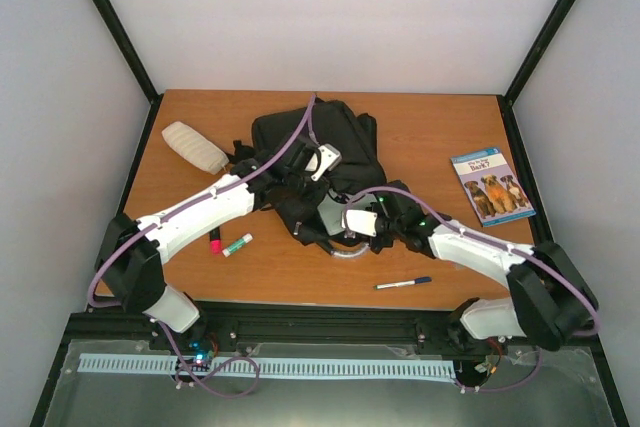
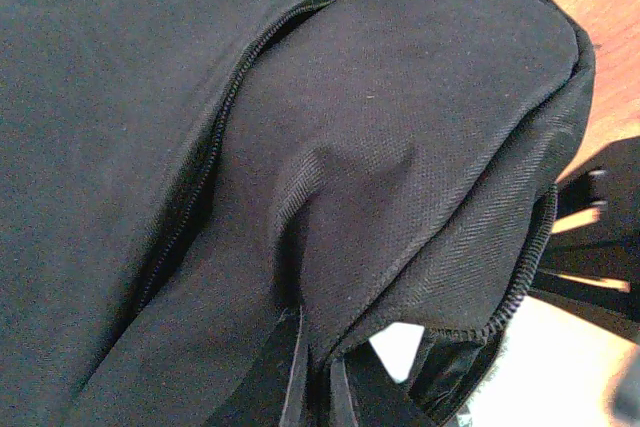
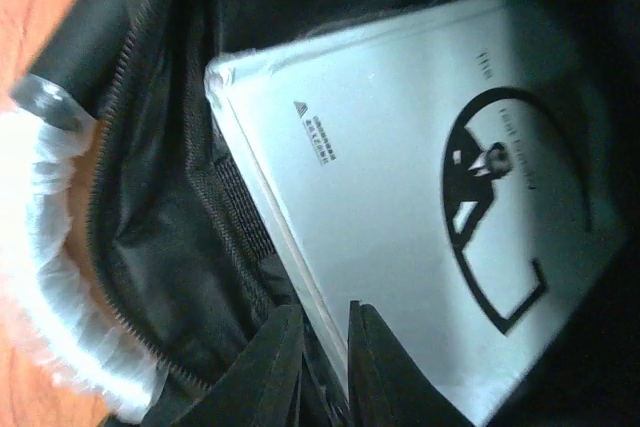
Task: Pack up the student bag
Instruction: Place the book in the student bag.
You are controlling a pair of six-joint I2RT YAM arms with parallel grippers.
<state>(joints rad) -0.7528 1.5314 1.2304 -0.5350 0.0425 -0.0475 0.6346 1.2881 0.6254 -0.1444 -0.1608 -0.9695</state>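
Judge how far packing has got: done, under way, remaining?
Done: the student bag is unzipped. In hand: the left gripper pinches its fabric; the right gripper holds a white book inside it. Left: dog book, pen, cream pouch, pink marker and white marker lie on the table.

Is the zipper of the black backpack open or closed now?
Open. The right wrist view looks past the parted zipper into the student bag, and a white book lies inside it.
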